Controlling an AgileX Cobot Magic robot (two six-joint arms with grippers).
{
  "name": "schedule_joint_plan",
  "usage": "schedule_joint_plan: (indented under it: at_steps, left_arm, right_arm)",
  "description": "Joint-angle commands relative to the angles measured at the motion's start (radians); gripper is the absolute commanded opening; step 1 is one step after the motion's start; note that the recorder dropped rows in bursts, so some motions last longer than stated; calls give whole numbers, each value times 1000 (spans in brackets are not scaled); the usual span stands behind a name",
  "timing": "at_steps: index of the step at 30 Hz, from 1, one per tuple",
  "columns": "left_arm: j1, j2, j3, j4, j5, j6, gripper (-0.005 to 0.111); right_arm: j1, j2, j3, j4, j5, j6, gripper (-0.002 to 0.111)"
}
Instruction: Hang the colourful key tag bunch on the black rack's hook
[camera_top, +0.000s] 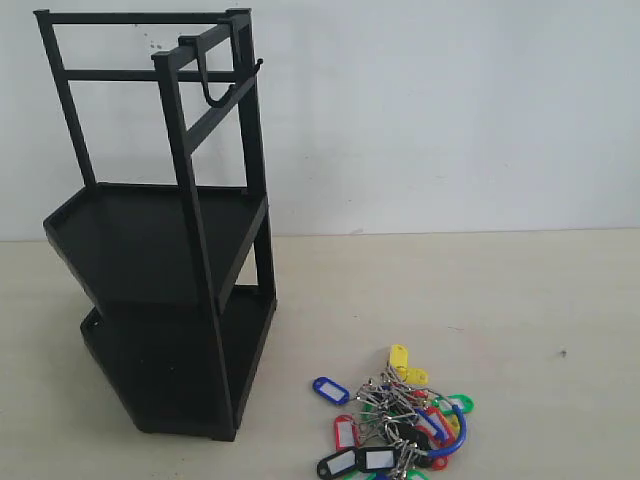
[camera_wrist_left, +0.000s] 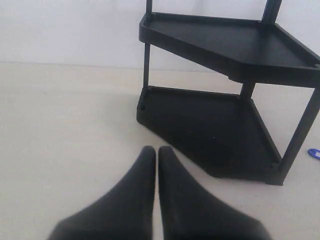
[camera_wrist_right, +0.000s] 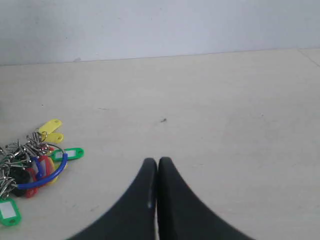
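The colourful key tag bunch (camera_top: 405, 425) lies on the table at the front, just right of the black rack (camera_top: 160, 240). Its blue-and-silver loop (camera_top: 456, 432) rests on the bunch's right side. The small black hook (camera_top: 212, 95) hangs from the rack's top bar. Neither gripper appears in the exterior view. My left gripper (camera_wrist_left: 156, 151) is shut and empty, facing the black rack (camera_wrist_left: 225, 100) over bare table. My right gripper (camera_wrist_right: 157, 162) is shut and empty, with the key tag bunch (camera_wrist_right: 35, 160) lying on the table off to one side of it.
The table (camera_top: 500, 300) is pale wood with a white wall behind. The rack's two tray shelves (camera_top: 140, 235) are bare. A single blue tag (camera_wrist_left: 314, 153) shows past the rack's lower shelf in the left wrist view.
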Motion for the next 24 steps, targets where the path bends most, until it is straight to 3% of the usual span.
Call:
schedule_joint_plan:
  at_steps: [1, 11, 24]
  left_arm:
    - [2, -2, 3, 5, -3, 3, 4]
    - [2, -2, 3, 5, -3, 3, 4]
    - [2, -2, 3, 5, -3, 3, 4]
  right_arm:
    - [-4, -5, 0, -2, -32, -3, 0]
    - [-4, -5, 0, -2, -180, -3, 0]
    - [-4, -5, 0, 13, -620, 46, 0]
